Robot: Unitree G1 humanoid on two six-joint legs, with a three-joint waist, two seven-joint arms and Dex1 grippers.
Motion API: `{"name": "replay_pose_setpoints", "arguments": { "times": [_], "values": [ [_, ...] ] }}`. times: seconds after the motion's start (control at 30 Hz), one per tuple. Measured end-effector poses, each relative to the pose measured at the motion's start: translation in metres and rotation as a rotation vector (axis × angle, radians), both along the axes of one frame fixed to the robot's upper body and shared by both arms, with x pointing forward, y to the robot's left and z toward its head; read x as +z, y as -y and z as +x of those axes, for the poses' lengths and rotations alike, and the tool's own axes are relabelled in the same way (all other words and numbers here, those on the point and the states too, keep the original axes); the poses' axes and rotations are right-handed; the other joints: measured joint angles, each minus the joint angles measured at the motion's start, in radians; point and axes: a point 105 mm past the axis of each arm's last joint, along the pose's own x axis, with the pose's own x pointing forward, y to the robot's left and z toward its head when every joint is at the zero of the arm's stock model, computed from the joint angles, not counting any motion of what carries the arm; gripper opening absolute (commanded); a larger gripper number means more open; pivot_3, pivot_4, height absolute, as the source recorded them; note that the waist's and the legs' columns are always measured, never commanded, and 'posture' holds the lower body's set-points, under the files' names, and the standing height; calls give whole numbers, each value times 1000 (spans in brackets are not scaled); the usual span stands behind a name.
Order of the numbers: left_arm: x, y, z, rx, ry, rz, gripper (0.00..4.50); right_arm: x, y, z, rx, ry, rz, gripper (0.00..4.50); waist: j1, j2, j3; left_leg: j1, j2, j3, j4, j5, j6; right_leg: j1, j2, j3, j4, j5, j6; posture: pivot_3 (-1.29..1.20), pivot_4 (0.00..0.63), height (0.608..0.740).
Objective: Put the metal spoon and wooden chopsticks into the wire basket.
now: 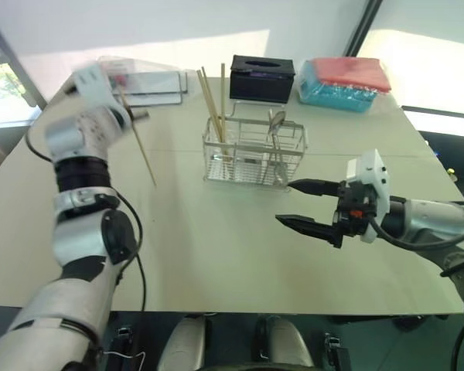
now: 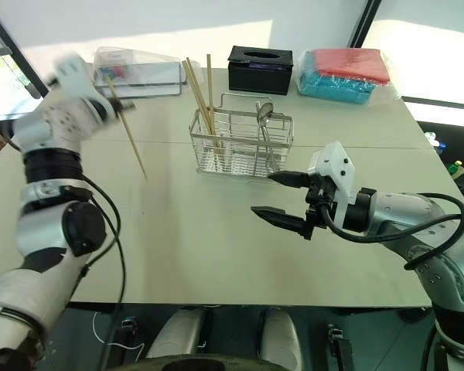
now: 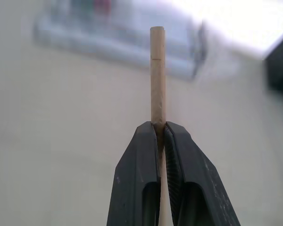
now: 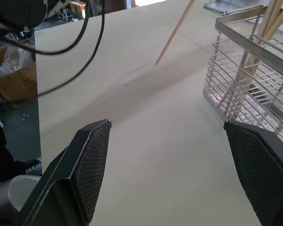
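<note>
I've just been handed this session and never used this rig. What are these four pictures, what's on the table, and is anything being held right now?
This is a two-armed humanoid robot, each arm ending in a gripper with two black fingers. Two pictures come from the stereo camera on its head, looking down over the table. The other two come from cameras on each wrist, looking along that gripper's fingers.

The left gripper is shut on one wooden chopstick, lifted off the table and slanting downward. The right gripper is open and empty, hovering near the wire basket.

In the basket stand more chopsticks and the metal spoon. Behind it are a black tissue box, a red and blue package and a clear plastic packet.
</note>
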Motion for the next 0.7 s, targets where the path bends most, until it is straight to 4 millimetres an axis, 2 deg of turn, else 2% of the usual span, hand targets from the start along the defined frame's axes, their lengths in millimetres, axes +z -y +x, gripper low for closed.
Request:
{"name": "replay_pose_setpoints", "arguments": {
  "times": [0.03,0.1,0.13,0.2,0.27,0.3,0.4,0.47,0.5,0.6,0.7],
  "values": [
    [29,0,-6,-18,127,16,50,0,1,0,-2,1,-1,3971,0,0,0,0,0,0,0,0,1,1,0,0,-1,0,0,0,150,667],
    [86,13,-24,-97,373,39,50,2,1,0,-4,4,-1,3971,6,0,0,0,-1,0,1,-1,2,2,-1,-1,-1,0,0,0,150,667],
    [105,20,-32,-137,455,43,50,2,2,0,-4,4,-1,3971,7,0,0,0,-2,0,1,-1,2,3,-1,-1,-1,0,0,0,150,667],
    [130,41,-44,-226,566,43,50,2,2,0,-6,3,0,3971,10,0,0,1,-2,0,2,-2,4,4,-1,-1,-1,0,0,0,150,667],
    [138,70,-48,-325,606,63,50,2,2,0,-8,3,1,3971,11,0,0,1,-2,-1,2,-4,9,5,0,-2,-1,0,1,0,150,667],
    [138,89,-49,-382,611,89,50,2,2,1,-9,4,2,3971,10,0,0,2,-2,-1,2,-4,9,5,0,-2,-1,0,1,0,150,667],
    [127,126,-50,-494,603,144,50,3,2,1,-18,5,6,3971,0,1,-1,2,-1,-1,2,-4,9,5,0,-2,0,0,1,0,150,667],
    [109,146,-48,-553,568,160,50,3,2,2,-25,7,8,3971,-5,2,-1,2,-1,0,2,-4,9,4,1,-1,0,0,1,0,150,667],
    [93,155,-45,-579,534,174,50,3,2,2,-29,7,11,3971,-8,4,-1,2,0,0,1,-4,9,3,1,-1,0,0,1,0,150,667],
    [60,161,-37,-596,454,190,50,2,3,2,-46,2,19,3971,-11,4,-1,2,1,0,1,-4,10,2,3,-1,1,0,1,0,150,667],
    [43,159,-35,-582,422,193,50,0,4,2,-59,-4,29,3971,-7,4,-1,2,1,0,2,-4,10,3,3,-1,0,0,1,0,150,667]
  ]
}}
